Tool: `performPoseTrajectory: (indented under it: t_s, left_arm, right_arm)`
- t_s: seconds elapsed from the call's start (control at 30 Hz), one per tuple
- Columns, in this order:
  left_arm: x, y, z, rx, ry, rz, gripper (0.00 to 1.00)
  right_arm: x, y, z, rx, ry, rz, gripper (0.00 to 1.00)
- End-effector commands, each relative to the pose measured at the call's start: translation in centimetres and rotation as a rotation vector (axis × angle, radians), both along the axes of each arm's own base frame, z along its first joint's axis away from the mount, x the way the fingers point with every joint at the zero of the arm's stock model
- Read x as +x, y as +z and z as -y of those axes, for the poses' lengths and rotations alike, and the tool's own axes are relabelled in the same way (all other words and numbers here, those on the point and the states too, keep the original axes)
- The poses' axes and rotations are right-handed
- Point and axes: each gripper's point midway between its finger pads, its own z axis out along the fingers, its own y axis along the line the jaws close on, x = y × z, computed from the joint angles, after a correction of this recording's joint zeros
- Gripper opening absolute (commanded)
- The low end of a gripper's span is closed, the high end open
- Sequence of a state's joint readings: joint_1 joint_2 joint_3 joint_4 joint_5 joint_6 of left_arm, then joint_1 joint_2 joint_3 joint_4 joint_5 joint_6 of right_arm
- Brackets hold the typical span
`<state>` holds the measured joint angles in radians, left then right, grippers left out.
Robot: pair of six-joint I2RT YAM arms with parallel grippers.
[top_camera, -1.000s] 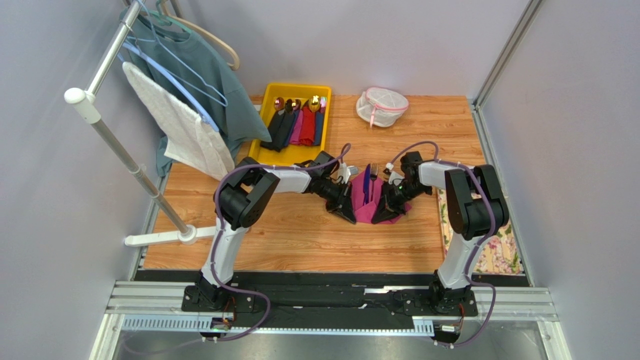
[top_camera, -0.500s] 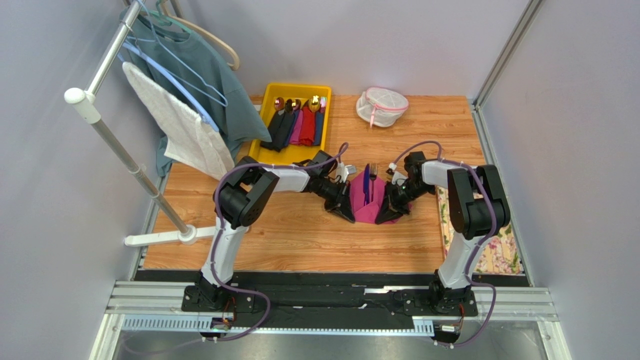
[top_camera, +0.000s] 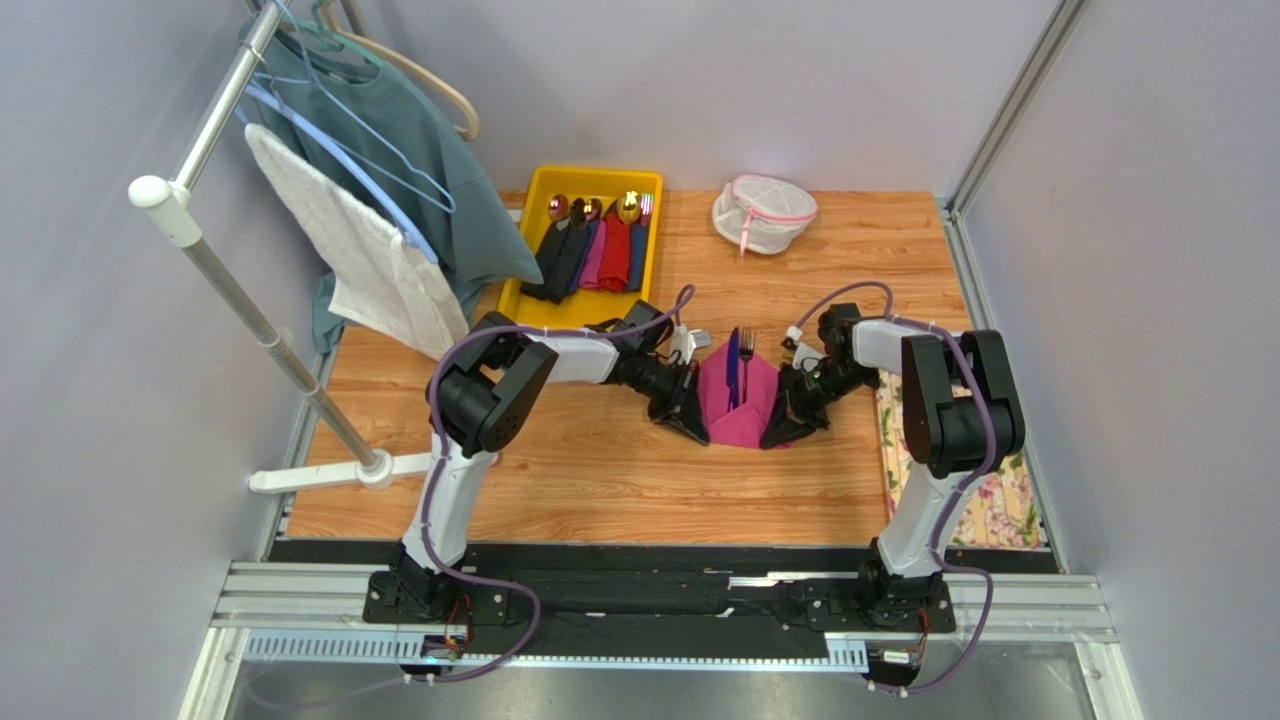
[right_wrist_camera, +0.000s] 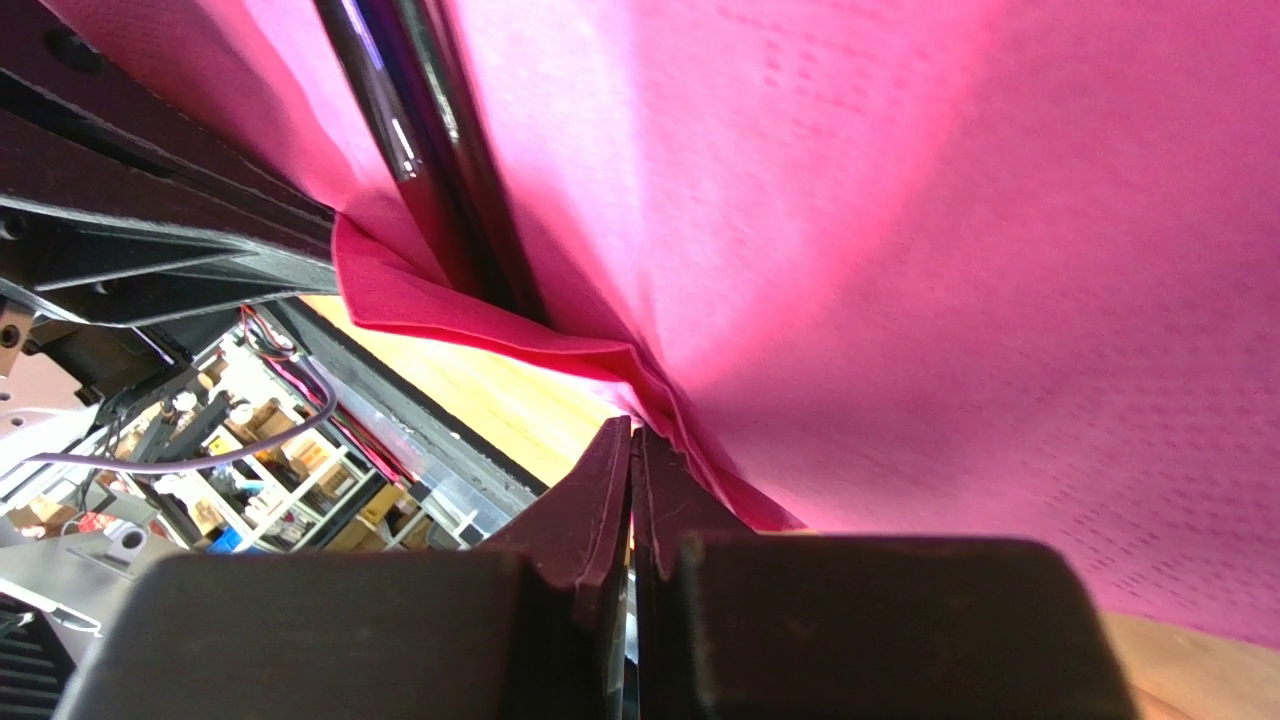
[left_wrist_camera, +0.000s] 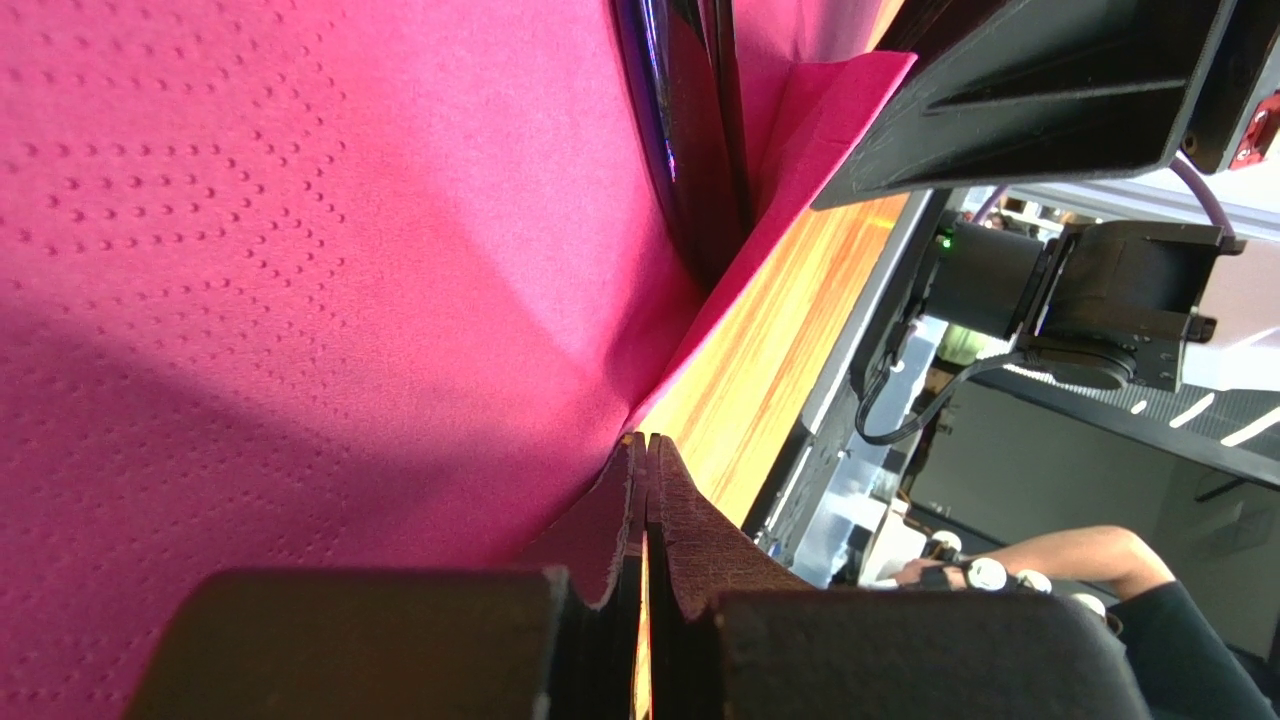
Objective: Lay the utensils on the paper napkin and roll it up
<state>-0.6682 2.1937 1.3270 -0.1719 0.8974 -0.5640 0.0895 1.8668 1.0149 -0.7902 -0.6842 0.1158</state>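
The magenta paper napkin [top_camera: 739, 414] lies mid-table with its near edge folded up over the utensils' handle ends. The dark utensils [top_camera: 733, 372] rest lengthwise along its middle, fork tines toward the far side. My left gripper [top_camera: 700, 432] is shut on the napkin's left near edge and my right gripper [top_camera: 772, 438] is shut on its right near edge. In the left wrist view the closed tips [left_wrist_camera: 646, 443] meet the napkin [left_wrist_camera: 301, 225], with the utensils [left_wrist_camera: 684, 135] beyond. In the right wrist view a fold of napkin [right_wrist_camera: 902, 225] runs into the closed tips [right_wrist_camera: 631, 435], near the utensils [right_wrist_camera: 413, 135].
A yellow tray [top_camera: 594, 174] of sleeved cutlery stands behind the left arm. A white mesh pouch [top_camera: 763, 210] sits at the back. A floral cloth [top_camera: 995, 507] lies along the right edge. A clothes rack [top_camera: 241, 285] with a shirt and towel occupies the left.
My right arm has shifted slightly to the right, sliding along the napkin's near fold. The left arm has not moved.
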Motion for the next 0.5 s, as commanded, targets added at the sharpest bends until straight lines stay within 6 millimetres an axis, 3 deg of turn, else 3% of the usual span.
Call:
performPoseTrajectory:
  t_s: [0.0, 0.4, 0.47]
  left_arm:
    - [0.76, -1.50, -0.90, 0.047, 0.036, 0.000, 0.00]
    - [0.92, -1.65, -1.27, 0.050, 0.046, -0.005, 0.00]
    - [0.89, -0.88, -0.93, 0.012, 0.033, 0.002, 0.00]
  right_arm:
    - [0.34, -0.10, 1.35, -0.050, 0.020, 0.044, 0.04]
    - [0.29, -0.20, 2.15, -0.046, -0.003, 0.037, 0.04]
    - [0.49, -0.18, 2.06, -0.043, -0.012, 0.039, 0.04]
